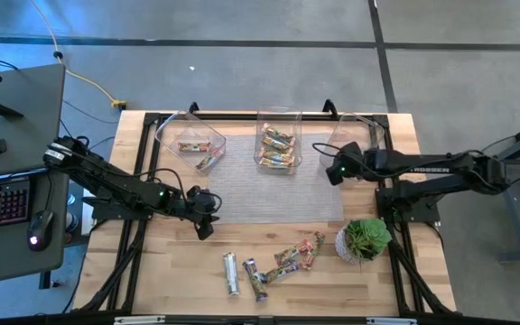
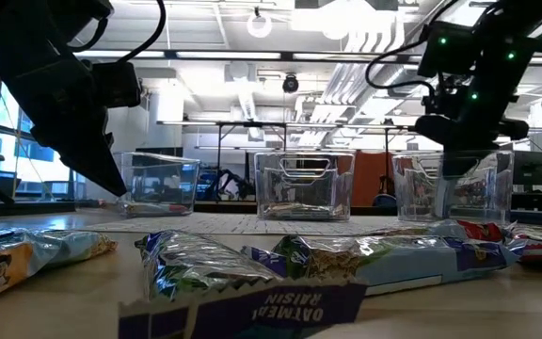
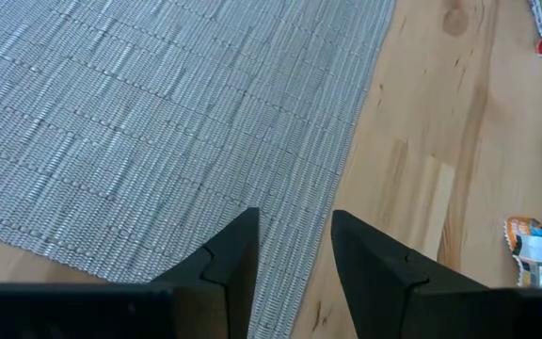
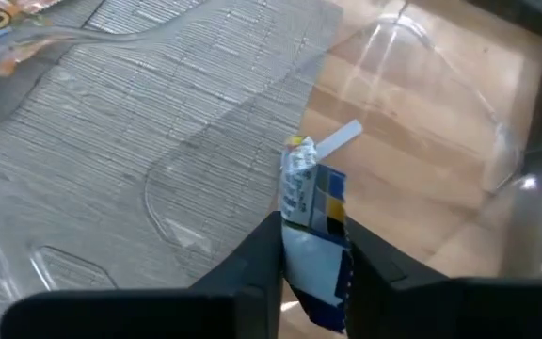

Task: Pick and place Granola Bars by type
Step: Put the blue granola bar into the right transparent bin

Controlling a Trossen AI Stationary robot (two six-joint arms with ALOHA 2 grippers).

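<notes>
High view, three bins [image 1: 190, 137], five loose Granola Bars [image 1: 286, 255], right jaws [image 4: 313, 250] clamping another, left jaws [image 3: 294, 247] apart.

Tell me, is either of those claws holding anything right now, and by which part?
Yes. The right gripper pinches a blue-and-white granola bar by one end, over the right-hand clear bin. The left gripper is open and holds nothing.

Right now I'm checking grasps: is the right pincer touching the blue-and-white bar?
Touching. The right wrist view shows the right pincer clamped on the blue-and-white granola bar, both fingers pressed against its wrapper.
</notes>
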